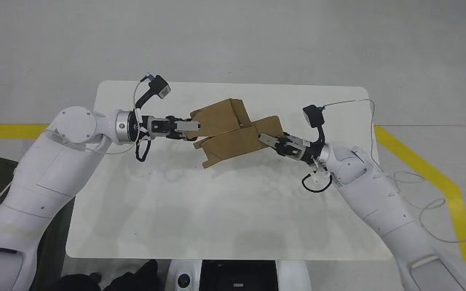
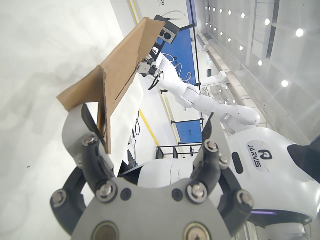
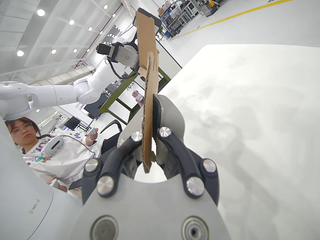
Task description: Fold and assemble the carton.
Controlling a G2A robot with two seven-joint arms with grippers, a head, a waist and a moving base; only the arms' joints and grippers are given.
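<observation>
Right jaws pinch carton [image 1: 226, 127], perhaps lifted — table [image 1: 218, 218]

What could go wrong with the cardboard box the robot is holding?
The right end effector pinches just a thin edge of the brown half-folded cardboard carton, so it might slip or twist out. The left end effector is open, with a panel edge beside one jaw; closing unevenly might crumple the panel instead of folding it.

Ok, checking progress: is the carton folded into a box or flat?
Partly folded: the carton has panels meeting at an angle, not a closed box.
</observation>
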